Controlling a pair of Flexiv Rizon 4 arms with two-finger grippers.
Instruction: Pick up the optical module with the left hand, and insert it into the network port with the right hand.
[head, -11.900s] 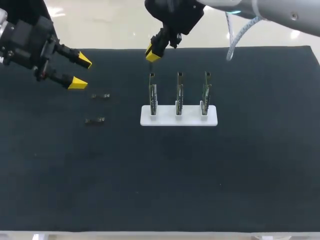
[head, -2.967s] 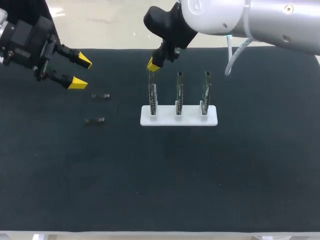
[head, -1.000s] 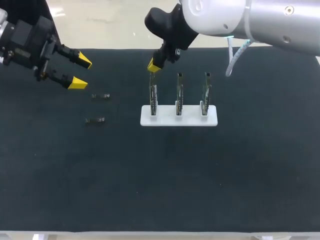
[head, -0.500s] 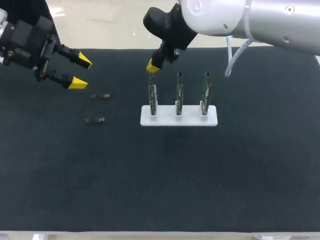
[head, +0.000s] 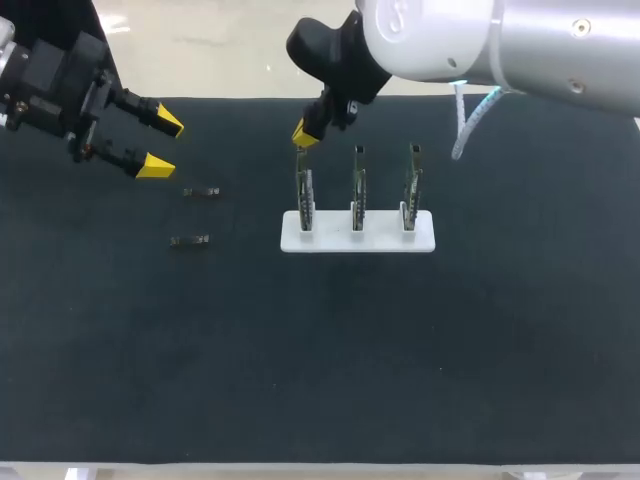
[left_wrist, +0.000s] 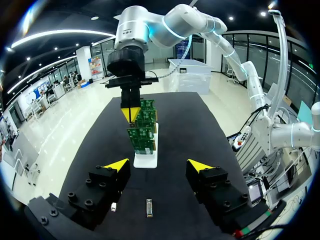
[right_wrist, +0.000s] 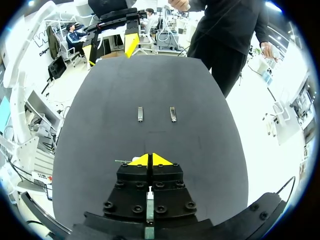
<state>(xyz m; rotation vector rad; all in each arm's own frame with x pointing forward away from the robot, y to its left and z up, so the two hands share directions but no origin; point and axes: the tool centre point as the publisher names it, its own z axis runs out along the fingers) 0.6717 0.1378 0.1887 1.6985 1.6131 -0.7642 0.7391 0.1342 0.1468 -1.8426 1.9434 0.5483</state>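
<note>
- Far module (head: 202, 192): a small, slim grey metal bar with paler ends, lying flat on the worktop (head: 400, 350). Its long axis runs across the worktop from side to side. It is to the left of the stand and well apart from it.
- Near module (head: 190, 240): the same kind and look as the far module, flat and parallel to it. It is closer to the front edge and a touch further left. The two are apart and do not touch.
- Left pincer (head: 160, 144): released, with the fingers spread wide and nothing between them. It hangs over the far left of the worktop, and the far module is just beside its lower tip. In its own wrist view (left_wrist: 158, 165) the near module (left_wrist: 148, 207) lies under the gap between the fingers, pointing lengthwise ahead toward the stand.
- Right pincer (head: 305, 135): clenched, with the yellow tips pressed together (right_wrist: 150, 160), poised just over the top of the left board. A thin grey sliver shows beside the tips, but what it is cannot be told. Ahead of the pincer the far module (right_wrist: 140, 114) and near module (right_wrist: 172, 114) lie side by side, lengthwise away from it. The left wrist view shows its tips (left_wrist: 130, 114) pointing down.
- Boards (head: 357, 185): three green boards standing upright in a row.
- Stand (head: 358, 240): a white slab holding the boards at mid-worktop.
</note>
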